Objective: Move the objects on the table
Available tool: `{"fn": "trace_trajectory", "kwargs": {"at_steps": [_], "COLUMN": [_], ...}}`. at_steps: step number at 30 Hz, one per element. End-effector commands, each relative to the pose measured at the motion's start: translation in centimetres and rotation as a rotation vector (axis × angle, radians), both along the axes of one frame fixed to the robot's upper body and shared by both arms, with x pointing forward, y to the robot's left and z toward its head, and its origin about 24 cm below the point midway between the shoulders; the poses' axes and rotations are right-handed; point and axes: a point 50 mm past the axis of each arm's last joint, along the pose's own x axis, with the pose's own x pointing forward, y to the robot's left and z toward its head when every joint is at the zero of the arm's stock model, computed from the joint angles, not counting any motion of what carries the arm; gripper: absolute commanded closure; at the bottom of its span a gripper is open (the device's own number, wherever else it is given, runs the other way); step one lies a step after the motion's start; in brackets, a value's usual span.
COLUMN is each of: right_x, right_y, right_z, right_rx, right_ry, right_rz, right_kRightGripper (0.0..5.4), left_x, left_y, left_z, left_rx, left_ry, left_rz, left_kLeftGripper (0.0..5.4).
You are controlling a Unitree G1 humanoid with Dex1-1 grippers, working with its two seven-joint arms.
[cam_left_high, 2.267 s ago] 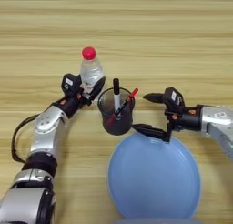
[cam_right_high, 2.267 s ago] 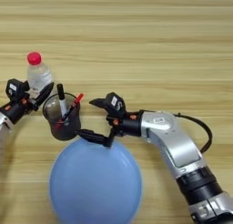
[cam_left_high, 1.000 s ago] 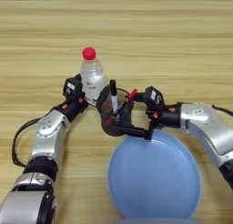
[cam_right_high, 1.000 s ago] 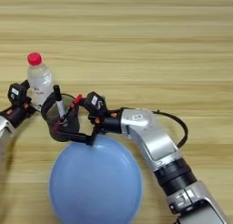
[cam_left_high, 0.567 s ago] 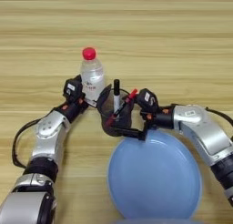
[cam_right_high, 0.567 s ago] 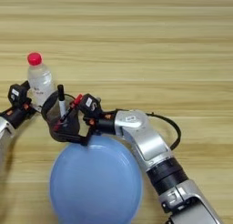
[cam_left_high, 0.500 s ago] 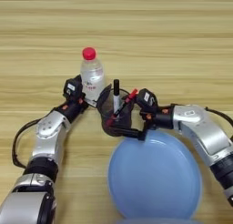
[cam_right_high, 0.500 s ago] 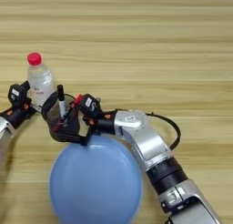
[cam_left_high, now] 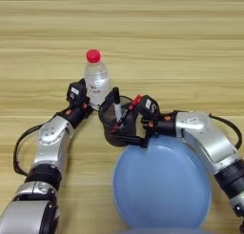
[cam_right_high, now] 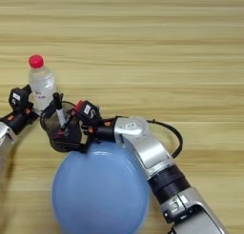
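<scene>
Left eye view: a clear bottle [cam_left_high: 97, 82] with a red cap stands on the wooden table [cam_left_high: 181, 47]. Touching it in front is a dark cup [cam_left_high: 117, 128] with a black-capped marker [cam_left_high: 116, 102] and a red-capped marker [cam_left_high: 130, 106] inside. The left gripper [cam_left_high: 87, 106] is beside the bottle; it is wide open, not pinching. The right gripper [cam_left_high: 131, 128] is spread around the cup. A big blue plate [cam_left_high: 164, 180] lies just in front of the cup's near side.

Right eye view: the right arm hides part of the cup. Compared with 2.3 seconds ago, the right gripper has come from beside the plate up to the cup.
</scene>
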Motion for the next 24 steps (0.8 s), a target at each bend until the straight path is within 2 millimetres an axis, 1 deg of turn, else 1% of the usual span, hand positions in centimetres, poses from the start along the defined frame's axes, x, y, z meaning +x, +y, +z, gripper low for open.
{"fn": "trace_trajectory", "kwargs": {"at_steps": [1, 8, 18, 24], "right_x": [0.5, 0.6, 0.7, 0.4], "right_y": [0.2, 0.0, -1.4, -2.6], "right_z": [1.0, 1.5, 3.5, 5.2], "right_rx": [0.012, 0.026, 0.087, 0.113], "right_ry": [-0.039, -0.045, -0.088, -0.123], "right_rz": [0.005, 0.005, 0.010, 0.012], "right_kRightGripper": [0.74, 0.74, 0.74, 0.74], "left_x": [0.0, 0.1, 0.2, 0.1], "left_y": [0.0, 0.0, 0.1, 0.2], "left_z": [0.1, 0.2, 0.2, 0.2], "left_rx": [0.013, 0.014, 0.015, 0.016], "left_ry": [-0.007, -0.009, -0.013, -0.014], "left_rz": [-0.007, -0.003, -0.001, 0.000], "left_kLeftGripper": [0.00, 0.00, 0.00, 0.00]}}
